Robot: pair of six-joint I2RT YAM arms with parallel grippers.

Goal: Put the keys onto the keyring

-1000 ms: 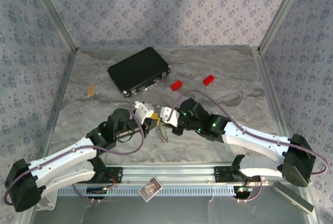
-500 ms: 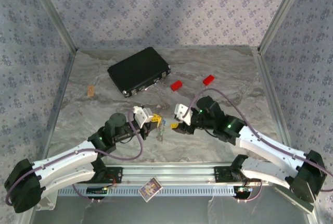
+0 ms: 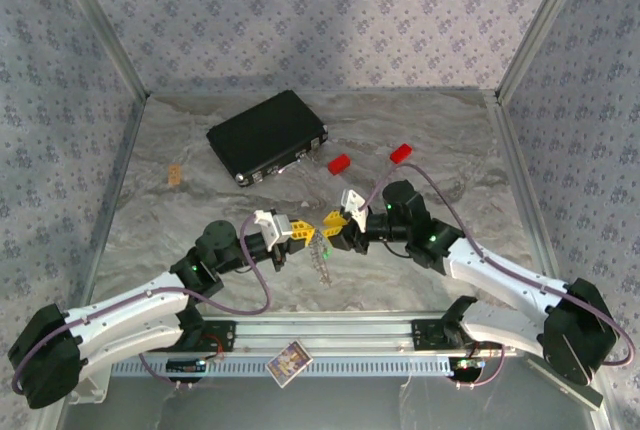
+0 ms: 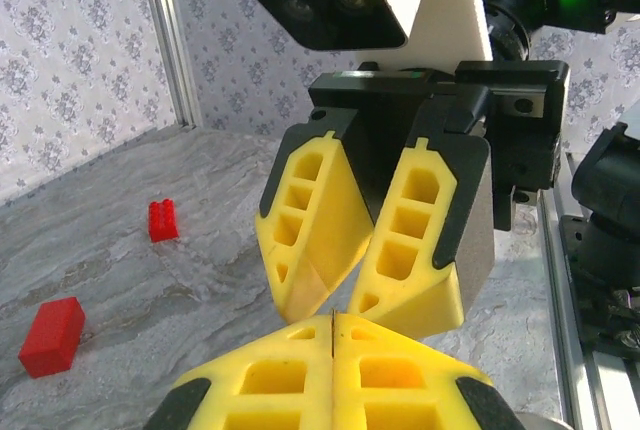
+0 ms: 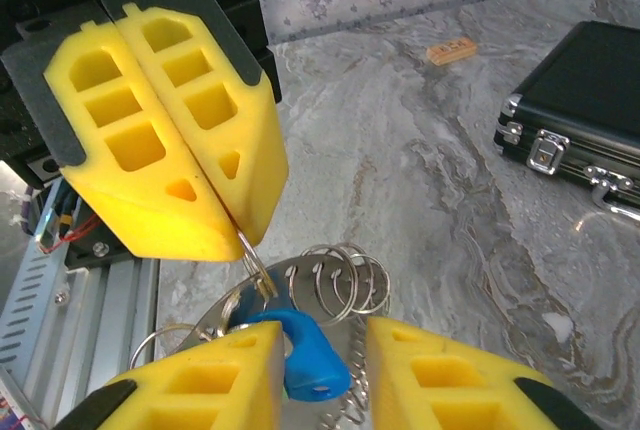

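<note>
My left gripper (image 3: 300,232) is shut on a thin wire ring of the keyring (image 5: 340,275), a bunch of silvery rings on a metal plate with a short chain. The bunch (image 3: 321,258) hangs between both grippers above the table. In the right wrist view a sliver of metal shows between the closed left gripper (image 4: 332,322) tips. My right gripper (image 5: 322,370) faces it tip to tip and stands open. A blue-headed key (image 5: 312,358) sits in its gap, against the left finger and apart from the other.
A black case (image 3: 266,136) lies at the back left. Two red blocks (image 3: 339,163) (image 3: 400,153) sit behind the grippers. A small tan block (image 3: 175,175) lies near the left wall, and a card (image 3: 289,361) rests on the front rail.
The right gripper opened, drew back to the right, then came in again to face the left gripper. The left gripper stayed shut and shifted slightly right with the keyring.
</note>
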